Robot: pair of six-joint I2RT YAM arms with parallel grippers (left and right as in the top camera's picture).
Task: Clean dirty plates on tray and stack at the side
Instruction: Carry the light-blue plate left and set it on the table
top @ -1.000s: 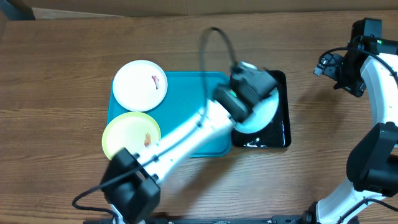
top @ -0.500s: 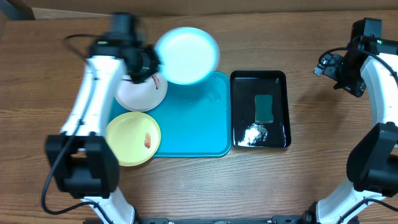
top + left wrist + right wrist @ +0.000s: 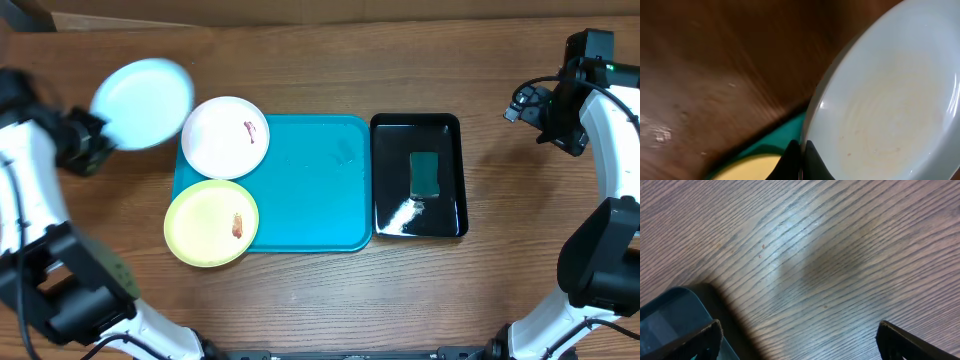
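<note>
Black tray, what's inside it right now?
The black tray holds a green sponge and shows a white patch of glare. Whatever lies beneath the sponge is covered.

light: even, bright | glare: glossy black tray (image 3: 392, 150) | motion blur: pale blue plate (image 3: 143, 90) | left wrist: soft

On the tray (image 3: 320, 190) we've got the right half open from above. Its left side is blocked: white plate (image 3: 225, 137) and yellow-green plate (image 3: 205, 222) sit close together, overhanging the rim. Far left, the pale blue plate (image 3: 143, 90) is held over the bench (image 3: 300, 300), crowding that corner. Only a thin gap separates tray and black tray (image 3: 455, 135).
</note>
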